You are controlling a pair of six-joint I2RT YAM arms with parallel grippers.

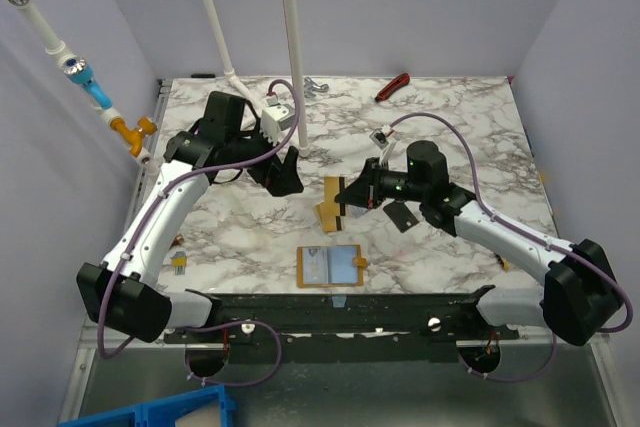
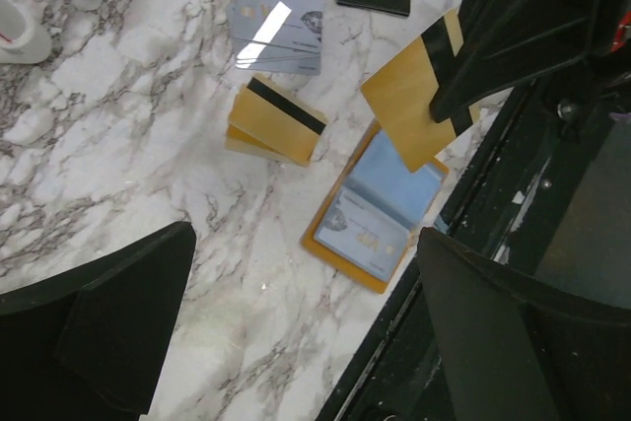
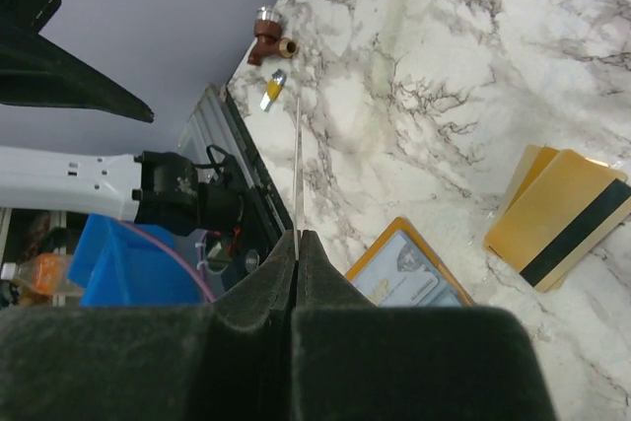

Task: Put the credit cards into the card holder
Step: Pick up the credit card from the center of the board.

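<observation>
Right fingers (image 3: 296, 244) are pinching a gold-tan card (image 2: 414, 96) by its striped edge; thin, stiff, slippery, it is needing an edge grip. Left fingers (image 2: 306, 332) are gaping empty.

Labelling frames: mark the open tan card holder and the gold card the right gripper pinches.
Open tan card holder (image 2: 378, 212), left wrist view, blue inner pocket.
Gold-tan striped card (image 2: 409, 107), left wrist view, its gold face.

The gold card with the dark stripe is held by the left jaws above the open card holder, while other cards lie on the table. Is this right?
Not quite: the right gripper holds it, not the left. The left wrist view shows the gold card pinched above the open card holder; the right wrist view shows it edge-on between shut jaws. The left gripper is open and empty. Other cards do lie on the table.
</observation>
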